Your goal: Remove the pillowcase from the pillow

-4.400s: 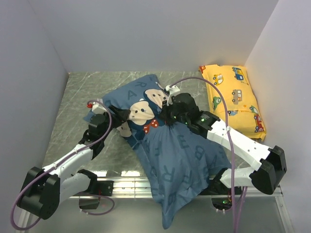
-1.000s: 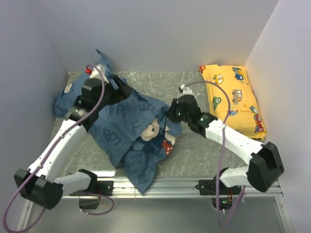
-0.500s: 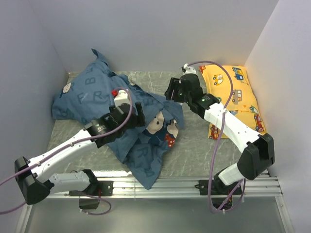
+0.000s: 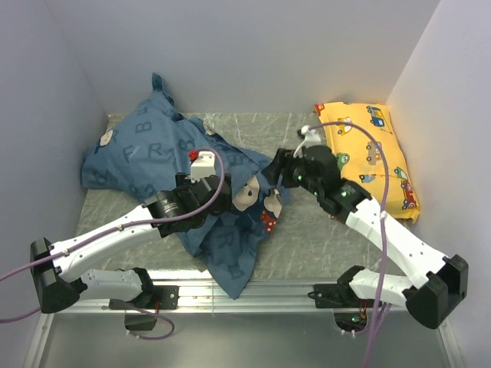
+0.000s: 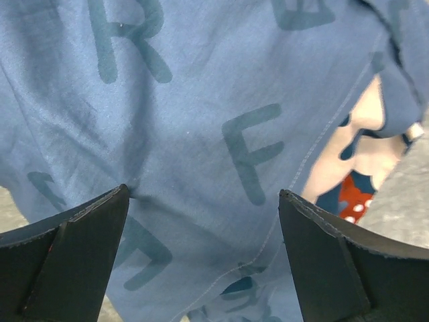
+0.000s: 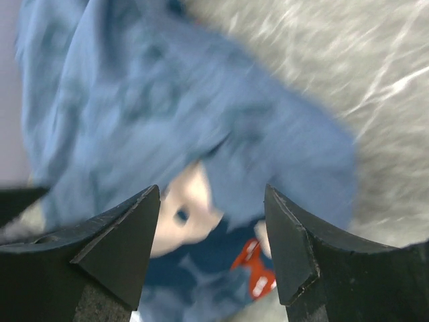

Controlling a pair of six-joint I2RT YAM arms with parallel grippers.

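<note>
The dark blue pillowcase lies crumpled across the left and middle of the table, with a cream bear face and red marks at its right edge. The pillow is in plain view. My left gripper hovers open over the case's middle; in the left wrist view its fingers stand wide apart above fabric printed with an F. My right gripper is open at the case's right edge; the blurred right wrist view shows its gripper above the bear face, nothing between the fingers.
A yellow vehicle-print pillow lies along the right wall at the back. Grey walls close in the left, back and right. A metal rail runs along the near edge, and a corner of the case hangs over it.
Both grippers have let go of the pillowcase. The left arm swung from the back left to the middle. The right arm lifted toward the back, then came down at the case's right edge.
</note>
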